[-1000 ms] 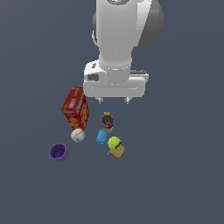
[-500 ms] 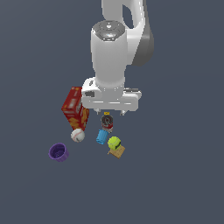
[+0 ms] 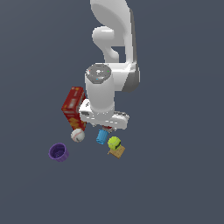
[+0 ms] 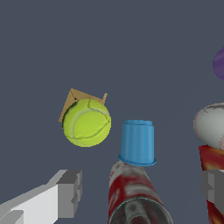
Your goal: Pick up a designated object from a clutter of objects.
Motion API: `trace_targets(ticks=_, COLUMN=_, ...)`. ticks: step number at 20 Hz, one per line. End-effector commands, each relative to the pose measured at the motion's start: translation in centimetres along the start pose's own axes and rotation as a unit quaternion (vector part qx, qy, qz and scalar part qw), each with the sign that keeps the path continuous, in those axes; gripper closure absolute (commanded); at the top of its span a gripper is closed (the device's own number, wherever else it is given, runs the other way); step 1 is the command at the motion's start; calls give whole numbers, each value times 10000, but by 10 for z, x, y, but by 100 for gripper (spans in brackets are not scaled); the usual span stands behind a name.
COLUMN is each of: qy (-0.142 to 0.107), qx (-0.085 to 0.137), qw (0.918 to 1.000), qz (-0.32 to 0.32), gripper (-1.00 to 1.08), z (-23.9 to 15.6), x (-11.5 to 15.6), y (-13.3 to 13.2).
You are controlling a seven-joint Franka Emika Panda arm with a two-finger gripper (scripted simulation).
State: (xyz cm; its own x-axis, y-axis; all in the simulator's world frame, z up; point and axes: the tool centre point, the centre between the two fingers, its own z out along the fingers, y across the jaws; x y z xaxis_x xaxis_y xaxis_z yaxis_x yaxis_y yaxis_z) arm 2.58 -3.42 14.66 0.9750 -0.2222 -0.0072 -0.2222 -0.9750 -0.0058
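The designated object, a small bright-blue stubby cylinder, lies in the clutter between the white baseball and the yellow-green tennis ball. In the wrist view it lies on its side just beyond the dark red-labelled can. My gripper hovers low over the clutter, open and empty. In the wrist view the gripper has one finger on each side of the can, not touching it. The blue piece lies ahead of the fingertips, not between them.
The tall red box stands at the exterior view's left beside the hand. The purple cup sits apart, further left. The tan square lies under the tennis ball. Baseball and red box are close to one finger.
The arm has come down toward the clutter. The hand now sits lower and covers most of the dark can. The objects have not moved.
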Motion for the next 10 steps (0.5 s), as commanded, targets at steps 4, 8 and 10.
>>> trace_targets(ticks=4, qy=25, qx=-11, qw=9995, qz=310, gripper=-92, z=39, x=1, y=13)
trace_targets(ticks=8, qy=33, qx=-22, qw=9990, qz=440, gripper=-92, z=55, x=1, y=19)
trace_targets(ticks=10, qy=36, qx=-25, qw=9989, qz=477, gripper=-92, z=59, x=1, y=21)
